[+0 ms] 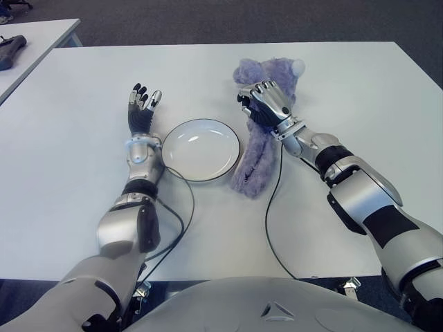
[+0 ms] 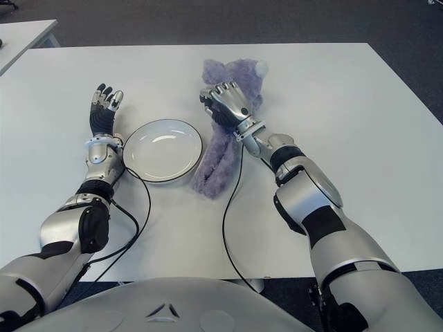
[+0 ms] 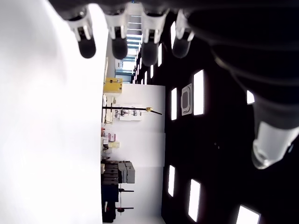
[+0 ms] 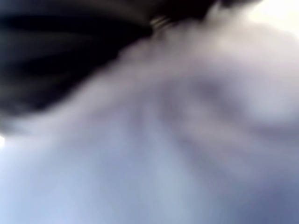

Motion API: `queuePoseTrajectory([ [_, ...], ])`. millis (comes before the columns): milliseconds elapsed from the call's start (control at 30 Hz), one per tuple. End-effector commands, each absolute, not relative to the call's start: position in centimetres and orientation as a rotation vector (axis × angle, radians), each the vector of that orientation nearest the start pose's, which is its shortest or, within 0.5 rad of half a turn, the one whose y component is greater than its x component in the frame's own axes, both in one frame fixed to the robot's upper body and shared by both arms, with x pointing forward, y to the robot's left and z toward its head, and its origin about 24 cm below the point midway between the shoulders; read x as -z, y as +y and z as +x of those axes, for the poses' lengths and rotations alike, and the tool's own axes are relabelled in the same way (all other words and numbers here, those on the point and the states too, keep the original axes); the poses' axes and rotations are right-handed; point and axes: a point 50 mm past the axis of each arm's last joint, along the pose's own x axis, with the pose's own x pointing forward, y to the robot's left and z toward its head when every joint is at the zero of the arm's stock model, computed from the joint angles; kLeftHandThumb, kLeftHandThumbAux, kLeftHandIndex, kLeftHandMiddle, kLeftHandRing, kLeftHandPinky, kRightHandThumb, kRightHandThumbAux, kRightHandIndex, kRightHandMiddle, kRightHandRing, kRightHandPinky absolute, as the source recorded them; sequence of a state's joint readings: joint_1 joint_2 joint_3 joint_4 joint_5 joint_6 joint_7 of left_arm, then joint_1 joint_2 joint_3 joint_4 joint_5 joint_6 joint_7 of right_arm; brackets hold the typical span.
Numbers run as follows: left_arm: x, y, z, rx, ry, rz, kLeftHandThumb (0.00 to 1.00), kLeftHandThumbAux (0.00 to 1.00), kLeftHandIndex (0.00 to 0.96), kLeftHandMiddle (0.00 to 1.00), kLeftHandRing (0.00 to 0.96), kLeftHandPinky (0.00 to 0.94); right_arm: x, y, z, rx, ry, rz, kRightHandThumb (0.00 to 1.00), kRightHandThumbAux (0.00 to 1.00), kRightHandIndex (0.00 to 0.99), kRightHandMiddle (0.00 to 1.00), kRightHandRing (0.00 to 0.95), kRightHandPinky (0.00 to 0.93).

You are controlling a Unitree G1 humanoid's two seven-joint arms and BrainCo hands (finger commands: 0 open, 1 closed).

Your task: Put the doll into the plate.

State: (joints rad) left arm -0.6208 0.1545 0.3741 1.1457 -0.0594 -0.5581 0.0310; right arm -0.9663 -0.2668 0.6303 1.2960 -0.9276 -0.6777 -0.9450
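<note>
A purple plush doll [image 1: 252,164] lies stretched on the white table [image 1: 62,159], just right of a white plate [image 1: 201,149] that holds nothing. Its head end points away from me. My right hand [image 1: 260,97] is on the doll's upper body with the fingers curled down into the fur. Purple fur [image 4: 177,140] fills the right wrist view. My left hand [image 1: 143,104] shows left of the plate, palm facing sideways. Its fingers [image 3: 117,46] are spread, with nothing in them.
Two black cables [image 1: 185,207] run from my arms across the near part of the table to its front edge. A second table [image 1: 38,38] stands at the far left with a dark object [image 1: 10,50] on it.
</note>
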Motion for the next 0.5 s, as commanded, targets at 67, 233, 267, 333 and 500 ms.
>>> queuePoseTrajectory([
  [67,9.57,19.89,22.65,-0.385,0.41,-0.191,0.0,0.552,0.032,0.099,0.047,0.0,-8.91,-10.22,35.92,-0.153,-0.8,-1.078,0.689,0.707,0.439,0.843,0.823,0.851],
  [233,9.57,19.87,22.64,-0.388,0.409,-0.197,0.0,0.556,0.033,0.098,0.046,0.0,-8.94,-10.34,36.01,-0.149,-0.783,-1.07,0.692,0.707,0.439,0.855,0.837,0.845],
  [267,9.58,19.87,22.64,-0.389,0.409,-0.199,0.0,0.558,0.033,0.098,0.045,0.0,-8.95,-10.36,36.02,-0.149,-0.781,-1.071,0.695,0.708,0.439,0.856,0.84,0.843],
  [333,9.58,19.86,22.63,-0.391,0.409,-0.202,0.0,0.559,0.033,0.096,0.044,0.0,-8.99,-10.47,36.07,-0.15,-0.776,-1.072,0.698,0.71,0.44,0.858,0.843,0.843],
  [500,9.58,19.86,22.62,-0.391,0.407,-0.204,0.0,0.558,0.033,0.092,0.041,0.0,-9.07,-10.6,36.13,-0.156,-0.772,-1.074,0.7,0.711,0.44,0.857,0.845,0.838],
])
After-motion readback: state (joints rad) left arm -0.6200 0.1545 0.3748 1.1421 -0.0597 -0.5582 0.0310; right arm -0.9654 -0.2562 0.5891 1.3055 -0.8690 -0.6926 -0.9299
